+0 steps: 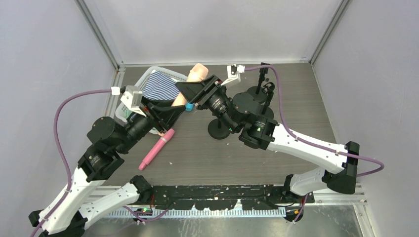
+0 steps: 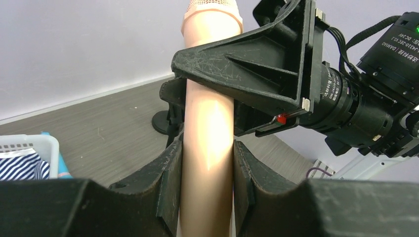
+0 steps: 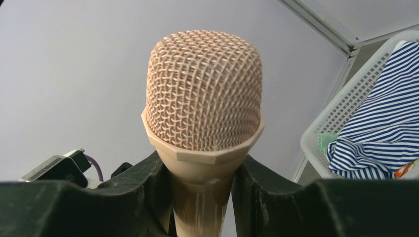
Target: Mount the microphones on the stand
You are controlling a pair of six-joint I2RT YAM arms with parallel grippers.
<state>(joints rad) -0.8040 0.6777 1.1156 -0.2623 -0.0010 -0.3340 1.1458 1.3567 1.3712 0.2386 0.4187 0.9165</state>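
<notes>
The peach-beige microphone (image 1: 199,72) is held in the air over the table's back left by both grippers. My left gripper (image 1: 173,112) is shut on its handle (image 2: 207,148). My right gripper (image 1: 195,91) is shut on its neck just under the mesh head (image 3: 203,94), and its fingers (image 2: 247,64) cross the handle in the left wrist view. The pink microphone (image 1: 157,148) lies on the table below my left arm. A small bright blue piece (image 1: 189,107) shows between the grippers; the rest of it is hidden. A black stand (image 1: 264,84) rises at the back right.
A white basket (image 1: 148,75) holding striped cloth (image 1: 160,88) sits at the back left, close behind the grippers; it also shows in the right wrist view (image 3: 326,123). A black round base (image 1: 218,129) stands under my right wrist. Grey walls enclose the table.
</notes>
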